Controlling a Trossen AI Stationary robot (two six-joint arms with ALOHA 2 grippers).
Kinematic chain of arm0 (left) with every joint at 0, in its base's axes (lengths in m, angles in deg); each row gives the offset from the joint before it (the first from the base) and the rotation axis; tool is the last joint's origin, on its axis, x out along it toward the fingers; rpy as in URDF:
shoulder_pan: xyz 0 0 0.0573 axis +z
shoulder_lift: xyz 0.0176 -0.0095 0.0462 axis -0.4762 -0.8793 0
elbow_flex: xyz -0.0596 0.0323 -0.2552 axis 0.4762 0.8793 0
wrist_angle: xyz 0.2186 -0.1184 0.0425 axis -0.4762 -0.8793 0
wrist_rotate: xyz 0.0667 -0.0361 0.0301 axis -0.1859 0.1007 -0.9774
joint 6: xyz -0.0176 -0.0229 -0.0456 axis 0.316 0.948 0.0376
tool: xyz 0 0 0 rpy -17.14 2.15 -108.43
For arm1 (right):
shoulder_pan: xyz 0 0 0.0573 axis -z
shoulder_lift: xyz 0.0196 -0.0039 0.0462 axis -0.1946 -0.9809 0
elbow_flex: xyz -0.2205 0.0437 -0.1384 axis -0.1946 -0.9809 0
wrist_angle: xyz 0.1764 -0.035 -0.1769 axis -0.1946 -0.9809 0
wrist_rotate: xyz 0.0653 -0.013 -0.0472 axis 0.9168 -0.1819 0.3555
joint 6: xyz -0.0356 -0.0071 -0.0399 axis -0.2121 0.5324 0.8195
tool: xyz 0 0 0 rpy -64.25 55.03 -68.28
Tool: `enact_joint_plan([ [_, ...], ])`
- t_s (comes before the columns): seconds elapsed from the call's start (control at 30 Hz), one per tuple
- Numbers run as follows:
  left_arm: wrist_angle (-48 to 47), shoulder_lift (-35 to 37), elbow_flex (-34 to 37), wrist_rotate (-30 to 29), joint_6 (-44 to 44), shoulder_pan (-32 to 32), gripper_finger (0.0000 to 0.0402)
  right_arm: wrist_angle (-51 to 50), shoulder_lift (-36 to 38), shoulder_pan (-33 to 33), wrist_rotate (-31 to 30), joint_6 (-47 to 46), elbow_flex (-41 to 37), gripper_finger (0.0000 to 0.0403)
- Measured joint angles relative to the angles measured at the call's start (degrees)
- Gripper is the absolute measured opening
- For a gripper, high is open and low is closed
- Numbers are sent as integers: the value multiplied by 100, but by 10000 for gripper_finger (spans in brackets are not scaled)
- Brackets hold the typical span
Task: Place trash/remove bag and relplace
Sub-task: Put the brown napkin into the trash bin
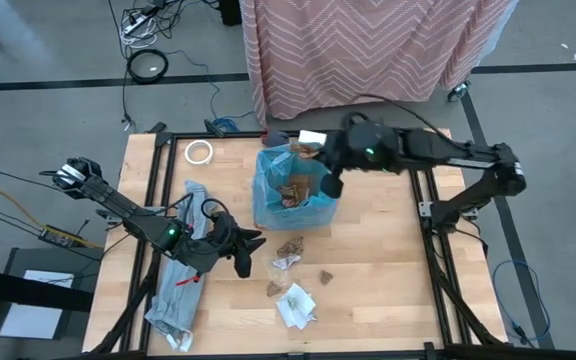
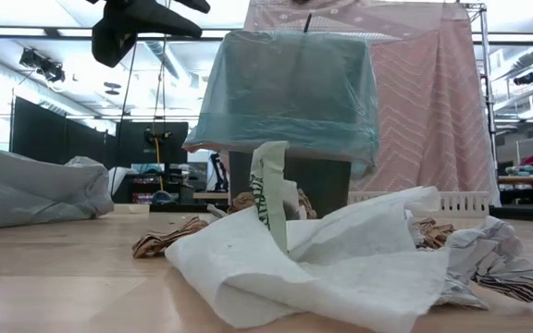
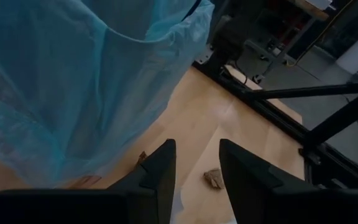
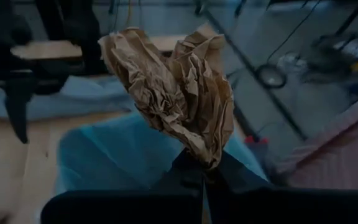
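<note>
Right gripper [image 4: 204, 167] clamped on crumpled brown paper [image 4: 176, 93] over blue bag [image 1: 293, 188]; bin mostly hidden. Left gripper [image 3: 196, 163] apart, empty.

Bare tabletop [image 1: 388, 270] right of scattered scraps [image 1: 290, 247]

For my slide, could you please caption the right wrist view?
Right hand pinching crumpled brown paper above the blue bag.

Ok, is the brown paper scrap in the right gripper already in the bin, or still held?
Held. The right gripper is shut on the crumpled brown paper scrap, hovering above the blue bag lining the bin.
</note>
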Motion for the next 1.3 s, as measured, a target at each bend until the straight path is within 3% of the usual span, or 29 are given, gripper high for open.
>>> enact_joint_plan([
  [0.1, 34, 0, 0, -7, 36, -1, 131, -46, -358, 280, 708, 88, 0, 0],
  [0.2, 51, 0, 1, -10, 170, 0, 131, -86, -711, 402, 1049, 127, -4, 0],
  [0.57, 88, 0, 2, -11, 190, -2, 131, -877, -1370, 476, 1106, 244, -7, 6],
  [0.7, 99, 0, 2, -11, 190, 0, 131, -936, -1203, 481, 1103, 325, 21, 54],
  [0.9, 95, 0, 0, -42, 184, -2, 131, -1463, -921, 415, 1169, 215, 627, 186],
  [1.0, 97, 0, 2, -42, 188, 0, 131, -2079, -725, 228, 1633, 54, 1208, 238],
  [1.13, 97, 0, 1, -44, 188, -2, 131, -2761, -314, -452, 2473, -458, 1713, 254],
  [1.2, 93, 0, 0, -44, 158, -2, 131, -3026, -109, -901, 2406, -748, 1644, 251],
  [1.3, 42, 0, 0, -63, 144, 0, 131, -3373, 122, -1564, 1771, -1344, 1290, 248],
])
